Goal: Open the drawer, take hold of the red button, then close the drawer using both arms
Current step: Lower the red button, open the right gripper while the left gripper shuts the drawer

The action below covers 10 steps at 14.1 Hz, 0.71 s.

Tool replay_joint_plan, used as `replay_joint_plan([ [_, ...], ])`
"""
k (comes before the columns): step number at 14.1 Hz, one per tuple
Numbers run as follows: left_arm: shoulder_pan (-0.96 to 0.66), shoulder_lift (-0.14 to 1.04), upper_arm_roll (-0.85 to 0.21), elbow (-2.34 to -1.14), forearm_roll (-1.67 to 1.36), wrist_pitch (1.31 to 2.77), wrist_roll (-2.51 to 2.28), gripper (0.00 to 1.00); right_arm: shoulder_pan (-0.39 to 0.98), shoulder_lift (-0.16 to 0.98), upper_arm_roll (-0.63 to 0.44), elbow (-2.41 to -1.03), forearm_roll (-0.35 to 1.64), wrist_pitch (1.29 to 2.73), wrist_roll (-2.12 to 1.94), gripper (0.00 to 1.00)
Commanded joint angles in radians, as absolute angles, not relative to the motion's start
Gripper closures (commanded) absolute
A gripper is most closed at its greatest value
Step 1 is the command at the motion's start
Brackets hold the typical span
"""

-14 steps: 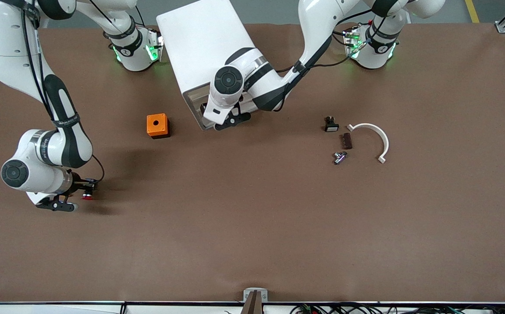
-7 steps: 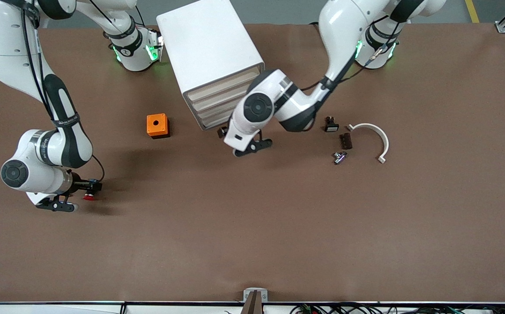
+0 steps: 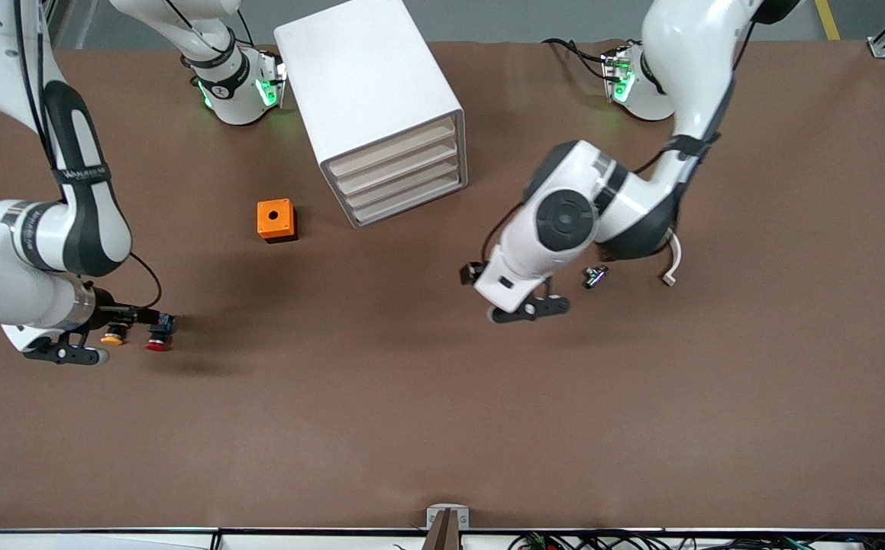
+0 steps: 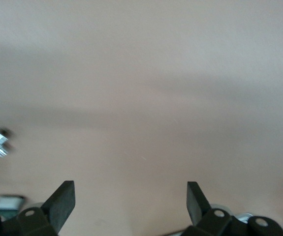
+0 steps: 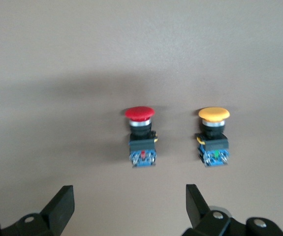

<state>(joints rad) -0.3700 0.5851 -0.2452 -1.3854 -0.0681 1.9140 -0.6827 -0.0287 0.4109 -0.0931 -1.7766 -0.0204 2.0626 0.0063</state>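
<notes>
Brown bench carries the red-capped button (image 3: 156, 341) lying released beside a yellow-capped button (image 3: 113, 336), just ahead of the right end effector (image 5: 130, 209), its fingers apart. Left end effector (image 4: 131, 204), also apart and empty, hangs over bare bench, well apart from the closed white drawer cabinet (image 3: 381, 107).

My arms are glossy white with black joint bands, and my right gripper (image 5: 129, 211) and left gripper (image 4: 131, 209) are both black. The table (image 3: 442, 412) is plain brown. The button (image 3: 156, 344) has a red cap on a black and blue body; just beside it, the second button (image 3: 113, 338) wears a yellow-orange cap. Farther from the front camera than the button sit an orange box (image 3: 276, 220) with a dark hole and a white drawer cabinet (image 3: 369, 107) with pale beige drawer fronts.
</notes>
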Motion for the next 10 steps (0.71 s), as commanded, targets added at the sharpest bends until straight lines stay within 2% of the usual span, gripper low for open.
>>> replay_joint_plan([
  [1,-0.296,0.546,-0.252,-1.404,-0.048,1.884,-0.575,0.0,-0.025,0.303,-0.087,-1.801,-0.006,1.99,0.005,0.0],
  [6,-0.213,0.479,-0.253,-1.405,0.044,1.838,-0.557,0.0,-0.003,0.152,-0.087,-1.792,-0.005,1.87,0.005,0.0],
  [8,-0.169,0.451,-0.247,-1.404,0.046,1.778,-0.523,0.0,0.003,0.106,-0.087,-1.76,-0.005,1.789,0.005,0.0],
  [9,-0.167,0.43,-0.207,-1.404,0.045,1.763,-0.462,0.0,0.003,0.095,-0.087,-1.722,-0.005,1.729,0.005,0.0],
  [10,-0.184,0.413,-0.116,-1.404,0.04,1.763,-0.358,0.0,0.003,0.095,-0.087,-1.657,-0.005,1.654,0.005,0.0],
])
